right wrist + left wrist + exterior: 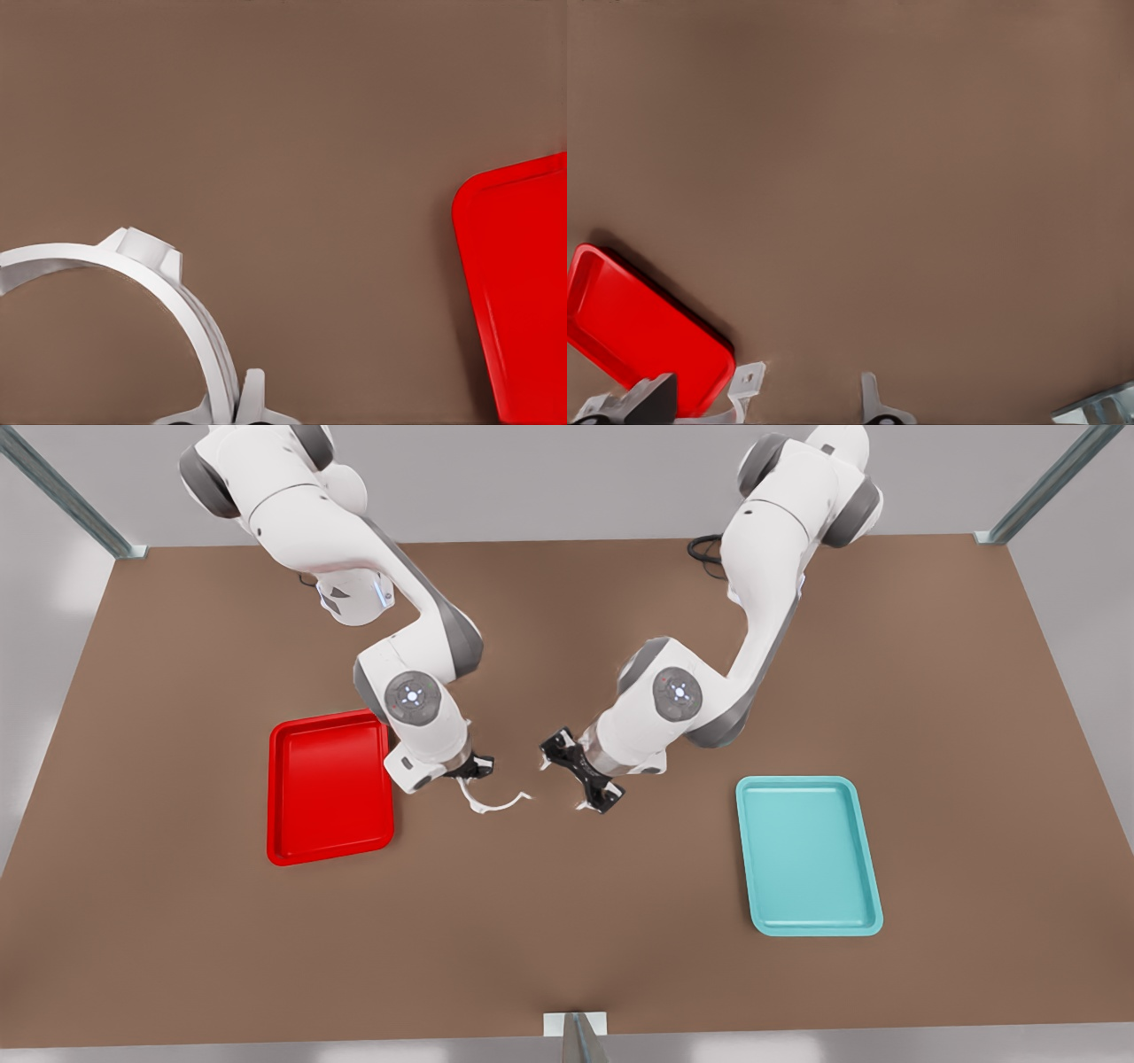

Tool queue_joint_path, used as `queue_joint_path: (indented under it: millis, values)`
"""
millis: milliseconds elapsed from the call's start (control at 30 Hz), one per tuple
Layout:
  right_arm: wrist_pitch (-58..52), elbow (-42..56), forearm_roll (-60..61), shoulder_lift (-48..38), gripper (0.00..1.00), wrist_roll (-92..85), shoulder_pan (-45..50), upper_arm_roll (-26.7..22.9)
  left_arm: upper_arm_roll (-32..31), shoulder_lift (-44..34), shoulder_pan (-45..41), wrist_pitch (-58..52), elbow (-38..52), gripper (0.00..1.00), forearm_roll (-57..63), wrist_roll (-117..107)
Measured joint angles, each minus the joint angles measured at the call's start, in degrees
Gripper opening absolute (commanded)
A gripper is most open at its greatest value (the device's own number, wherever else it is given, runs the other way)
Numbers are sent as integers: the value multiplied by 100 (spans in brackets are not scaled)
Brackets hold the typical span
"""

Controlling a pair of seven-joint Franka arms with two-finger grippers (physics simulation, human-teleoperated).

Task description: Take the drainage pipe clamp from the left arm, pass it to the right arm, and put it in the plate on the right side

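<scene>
Front view: white clamp (496, 804) pinched at one end by the right tool (471, 775), just beside the red tray (330, 788) on that view's left, arc curving out toward the other arm. Left tool (563, 784) near the clamp's free end but apart from it, fingers spread, holding nothing. Right wrist view: fingertips pressed together on the thin band close to one tab.

Likely very light and a little springy; thin, smooth plastic, so prone to swivel or slip in a narrow pinch. Best held across the flat of the band near a tab, as now, not on the open ends, which would probably flex. No great squeeze needed.

Brown table (620, 921) bare around the tray. Teal tray (808, 856) well apart on the front view's right, no obstacle. Only real concerns judged to be the tray's raised rim and the left tool close by the free end.
</scene>
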Motion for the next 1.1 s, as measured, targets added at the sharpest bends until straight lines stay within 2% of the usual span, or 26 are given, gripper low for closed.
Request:
queue_joint_path:
  millis: [100,267,367,467,833,867,900,1033,1100]
  values:
    - [-115,-677,-1,-601,21,-96,-561,3,87,-153,917,-784,1,100,-28,628]
    - [-212,-1737,-167,-1250,21,-518,-1907,-4,169,-472,1882,-1786,-13,100,1046,3090]
    - [-219,-1920,-329,-1190,21,-851,-2571,-14,182,-1926,2428,-2218,-915,100,1447,5033]
    - [-224,-1990,-418,-1061,21,-1167,-2904,-17,202,-2750,2701,-2479,-1382,100,1755,6783]
    - [-380,-2045,-451,-404,21,-2047,-3194,192,192,-2463,2525,-2791,-1327,100,2015,11181]
    - [-400,-2046,-451,-349,29,-2101,-3224,193,192,-2461,2523,-2800,-1327,100,2014,11462]
    - [-443,-2037,-459,-303,100,-2150,-3235,194,192,-2460,2521,-2807,-1327,100,2013,11728]
    - [-604,-1982,-587,-277,100,-2274,-3242,203,193,-2459,2541,-2829,-1327,100,2012,12655]
    - [-825,-1435,-624,-314,100,-2322,-3238,288,199,-2459,2554,-2837,-1327,100,2013,13049]
